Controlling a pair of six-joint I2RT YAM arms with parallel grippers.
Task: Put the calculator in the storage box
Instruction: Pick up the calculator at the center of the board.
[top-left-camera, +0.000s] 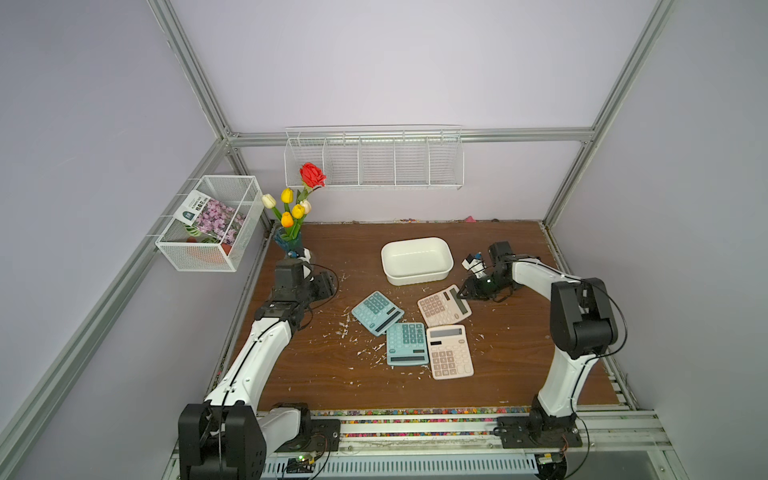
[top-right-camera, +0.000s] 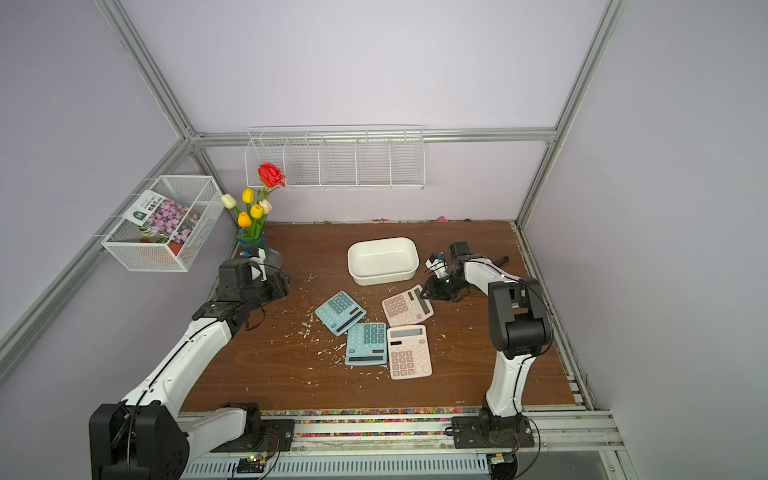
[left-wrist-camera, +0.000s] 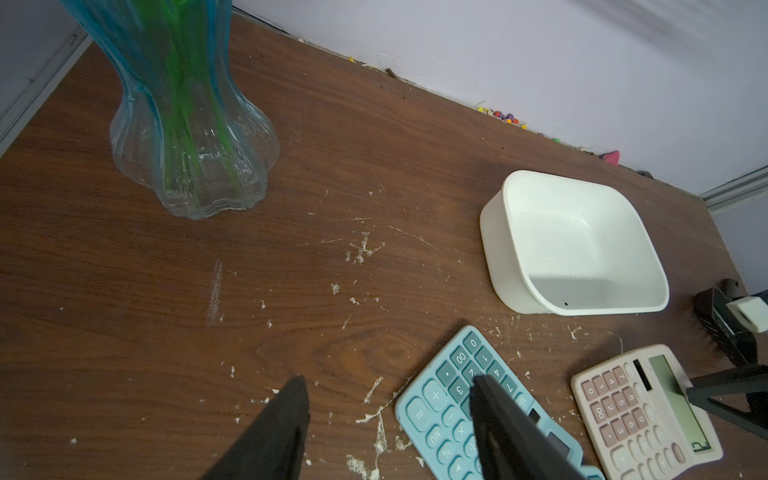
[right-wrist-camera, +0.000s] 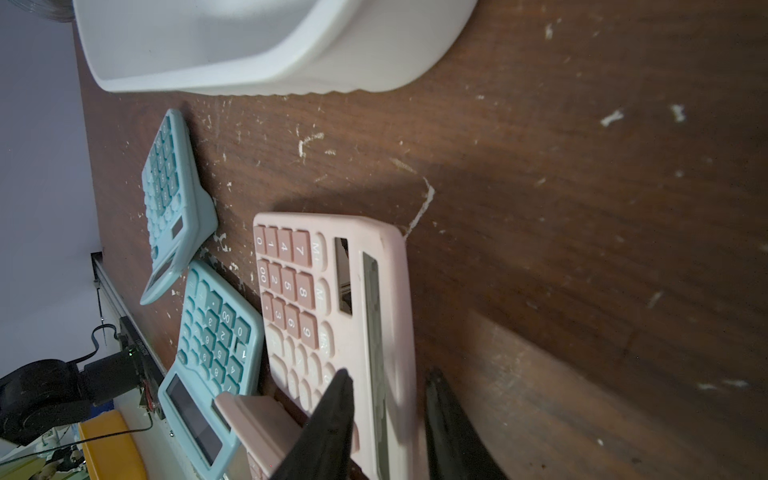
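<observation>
A pink calculator (top-left-camera: 442, 306) (top-right-camera: 405, 307) lies tilted on the brown table just in front of the white storage box (top-left-camera: 415, 277) (top-right-camera: 382, 277), which holds nothing. My right gripper (top-left-camera: 461, 294) (right-wrist-camera: 390, 374) is low at the calculator's display end. Its jaws straddle that long edge, one finger over the keys and display, the other past the edge above the table, with a small gap still showing. My left gripper (top-left-camera: 328, 286) (left-wrist-camera: 388, 380) hangs open over the table's left side, empty, one finger in front of a teal calculator (left-wrist-camera: 453, 399).
Two teal calculators (top-left-camera: 377, 312) (top-left-camera: 407, 344) and a second pink one (top-left-camera: 450, 351) lie close together in the table's middle. A glass vase of flowers (top-left-camera: 291, 241) stands at the back left by the left arm. A wire basket (top-left-camera: 210, 224) and a wire rack (top-left-camera: 374, 160) hang on the walls.
</observation>
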